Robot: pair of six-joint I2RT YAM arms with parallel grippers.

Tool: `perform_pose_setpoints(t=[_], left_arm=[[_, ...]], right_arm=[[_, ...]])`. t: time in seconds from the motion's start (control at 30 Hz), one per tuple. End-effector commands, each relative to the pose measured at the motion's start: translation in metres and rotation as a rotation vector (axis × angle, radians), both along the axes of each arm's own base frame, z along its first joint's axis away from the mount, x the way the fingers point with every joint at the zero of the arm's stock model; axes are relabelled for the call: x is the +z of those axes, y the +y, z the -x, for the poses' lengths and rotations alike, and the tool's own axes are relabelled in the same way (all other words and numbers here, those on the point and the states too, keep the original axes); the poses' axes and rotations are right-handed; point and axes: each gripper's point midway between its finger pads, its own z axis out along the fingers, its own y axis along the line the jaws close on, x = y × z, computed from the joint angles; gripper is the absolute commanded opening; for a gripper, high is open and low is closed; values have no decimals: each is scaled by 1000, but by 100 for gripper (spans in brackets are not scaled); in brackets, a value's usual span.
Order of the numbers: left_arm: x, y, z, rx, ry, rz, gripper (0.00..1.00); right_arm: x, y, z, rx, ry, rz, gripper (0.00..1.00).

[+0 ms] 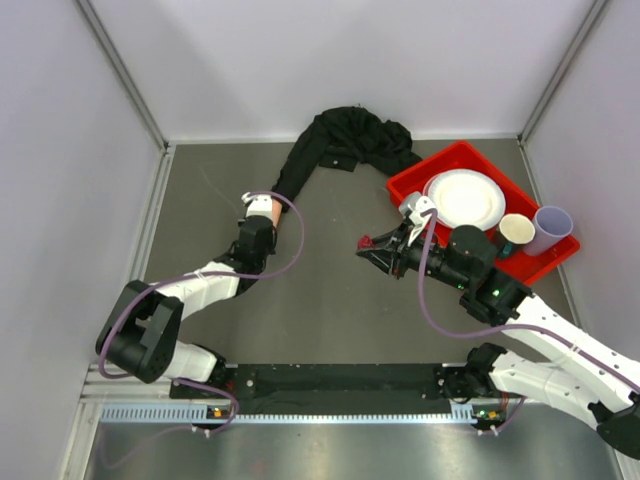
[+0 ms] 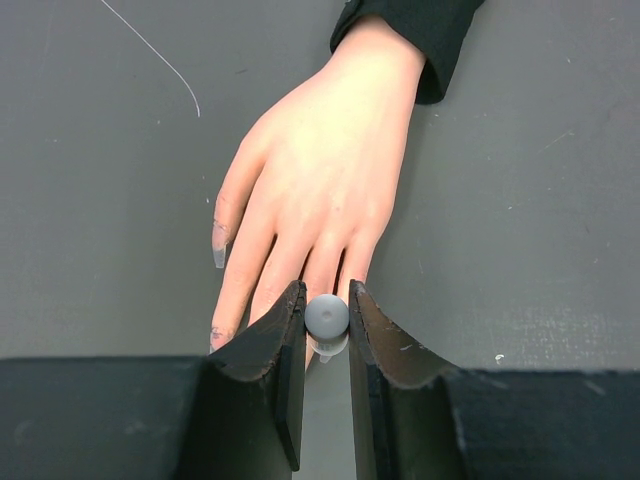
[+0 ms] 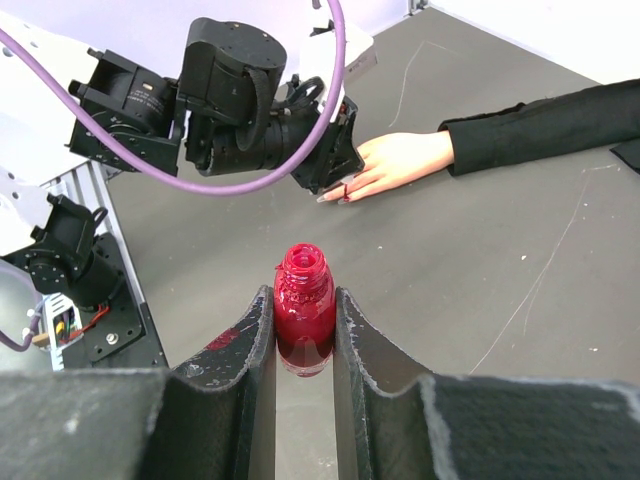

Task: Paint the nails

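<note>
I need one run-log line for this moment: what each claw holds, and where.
left claw: shut on brush cap, over fake hand | right claw: shut on red bottle, open | thumb nail: pale

The left gripper (image 1: 258,215) is parked right over the peach mannequin hand (image 1: 264,206) – how its jaws stand can't be made out from up here. The hand's black sleeve (image 1: 335,140) is bunched in a heap by the back wall. A small red thing (image 1: 366,241) is pinched by the right gripper (image 1: 367,246), mid-table. A white plate (image 1: 463,198), beige cup (image 1: 516,230) and lilac cup (image 1: 551,228) are packed into a red tray (image 1: 450,157) on the right.
</note>
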Motion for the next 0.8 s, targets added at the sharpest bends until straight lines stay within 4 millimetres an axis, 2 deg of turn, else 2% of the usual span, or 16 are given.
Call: perform_pose_setpoints(t=[0.0,0.77], left_arm=[[16,3,-2,17,-43,14,0],[11,-3,-6,-4,-15,27,0]], right_arm=[[17,1,-2,5,-37,-52,0],[16,1,-1,8,-35,-52,0]])
